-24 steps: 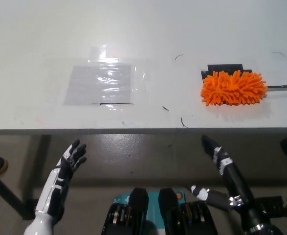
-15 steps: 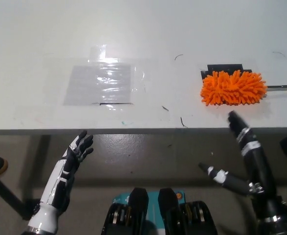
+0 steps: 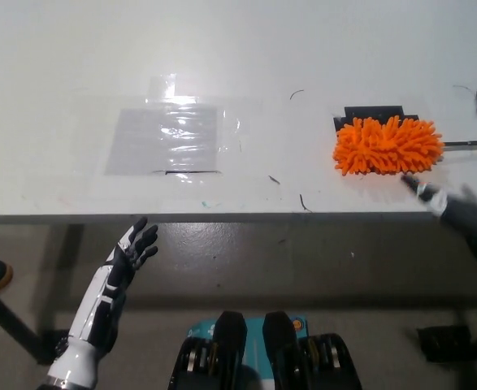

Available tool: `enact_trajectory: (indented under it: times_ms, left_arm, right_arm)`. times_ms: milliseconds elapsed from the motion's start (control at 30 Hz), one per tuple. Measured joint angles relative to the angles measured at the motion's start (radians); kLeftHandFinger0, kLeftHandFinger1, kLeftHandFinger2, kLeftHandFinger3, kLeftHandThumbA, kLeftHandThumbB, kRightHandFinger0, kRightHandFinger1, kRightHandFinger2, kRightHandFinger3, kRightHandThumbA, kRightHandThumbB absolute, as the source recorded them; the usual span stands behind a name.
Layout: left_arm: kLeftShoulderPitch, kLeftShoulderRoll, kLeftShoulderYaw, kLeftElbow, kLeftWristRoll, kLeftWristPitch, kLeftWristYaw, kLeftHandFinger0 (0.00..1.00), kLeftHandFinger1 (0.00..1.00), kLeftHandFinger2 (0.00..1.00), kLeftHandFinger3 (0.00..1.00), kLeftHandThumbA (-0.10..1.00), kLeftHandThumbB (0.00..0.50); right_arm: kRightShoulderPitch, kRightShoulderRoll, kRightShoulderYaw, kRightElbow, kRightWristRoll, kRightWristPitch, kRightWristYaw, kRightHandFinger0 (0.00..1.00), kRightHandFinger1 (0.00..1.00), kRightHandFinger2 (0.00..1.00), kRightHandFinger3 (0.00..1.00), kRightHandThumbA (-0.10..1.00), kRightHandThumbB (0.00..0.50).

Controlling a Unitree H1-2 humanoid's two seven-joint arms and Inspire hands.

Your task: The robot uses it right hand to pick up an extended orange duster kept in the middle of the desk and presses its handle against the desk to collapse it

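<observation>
An orange fluffy duster (image 3: 388, 145) lies on the white desk (image 3: 246, 49) at the right, its thin dark handle (image 3: 466, 144) running toward the right edge of the picture. My black right hand (image 3: 466, 195) is at the far right, blurred by motion, open with fingers spread; one finger reaches just below the duster head and another shows above the handle at the picture's edge. It holds nothing. My white left hand (image 3: 124, 260) rests open below the desk's front edge at the lower left.
A clear taped plastic sheet (image 3: 169, 138) lies on the desk left of centre. A strip of black tape (image 3: 374, 112) sits just behind the duster. The desk's front edge (image 3: 222, 217) runs across the picture, with floor below.
My right hand has swung up and to the right, from below the desk edge to beside the duster's handle. The left hand has risen slightly. The duster has not moved.
</observation>
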Motion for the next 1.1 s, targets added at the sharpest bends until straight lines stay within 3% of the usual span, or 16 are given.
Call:
enact_trajectory:
  times_ms: [133, 300, 433, 633, 767, 1000, 1033, 1100]
  left_arm:
    - [0.002, 0.000, 0.001, 0.001, 0.000, 0.000, 0.000, 1.00, 1.00, 1.00, 1.00, 1.00, 0.249]
    - [0.005, 0.000, 0.001, 0.002, 0.000, 0.000, 0.000, 1.00, 1.00, 1.00, 1.00, 1.00, 0.256]
    - [0.005, 0.000, 0.001, 0.006, 0.000, 0.000, 0.000, 1.00, 1.00, 1.00, 1.00, 1.00, 0.245]
    - [0.005, 0.000, 0.001, 0.010, 0.000, 0.000, 0.000, 1.00, 1.00, 1.00, 1.00, 1.00, 0.259]
    - [0.005, 0.000, 0.001, 0.010, 0.000, 0.000, 0.000, 1.00, 1.00, 1.00, 1.00, 1.00, 0.202]
    - [-0.001, 0.001, 0.001, 0.011, -0.004, 0.000, -0.002, 1.00, 1.00, 1.00, 1.00, 1.00, 0.182]
    - [-0.002, 0.001, 0.001, 0.011, -0.004, 0.000, -0.002, 1.00, 1.00, 1.00, 1.00, 1.00, 0.149]
    - [-0.003, 0.001, 0.001, 0.013, -0.009, 0.000, -0.003, 1.00, 1.00, 1.00, 1.00, 1.00, 0.133]
  right_arm:
    - [-0.107, -0.106, 0.031, 0.003, -0.077, 0.095, 0.034, 1.00, 1.00, 1.00, 1.00, 0.97, 0.233]
    - [-0.241, -0.235, 0.142, 0.066, -0.156, 0.199, 0.124, 1.00, 1.00, 1.00, 1.00, 1.00, 0.330]
    - [-0.362, -0.304, 0.265, 0.186, -0.216, 0.263, 0.209, 1.00, 1.00, 1.00, 1.00, 1.00, 0.366]
    - [-0.502, -0.332, 0.416, 0.353, -0.270, 0.324, 0.330, 1.00, 1.00, 1.00, 1.00, 1.00, 0.391]
    - [-0.569, -0.333, 0.507, 0.442, -0.298, 0.360, 0.414, 1.00, 1.00, 1.00, 1.00, 1.00, 0.403]
    - [-0.694, -0.332, 0.627, 0.605, -0.336, 0.402, 0.556, 1.00, 1.00, 1.00, 1.00, 1.00, 0.432]
    - [-0.705, -0.332, 0.632, 0.617, -0.338, 0.404, 0.567, 1.00, 1.00, 1.00, 1.00, 1.00, 0.456]
    - [-0.727, -0.324, 0.645, 0.660, -0.341, 0.407, 0.588, 1.00, 1.00, 1.00, 1.00, 1.00, 0.470]
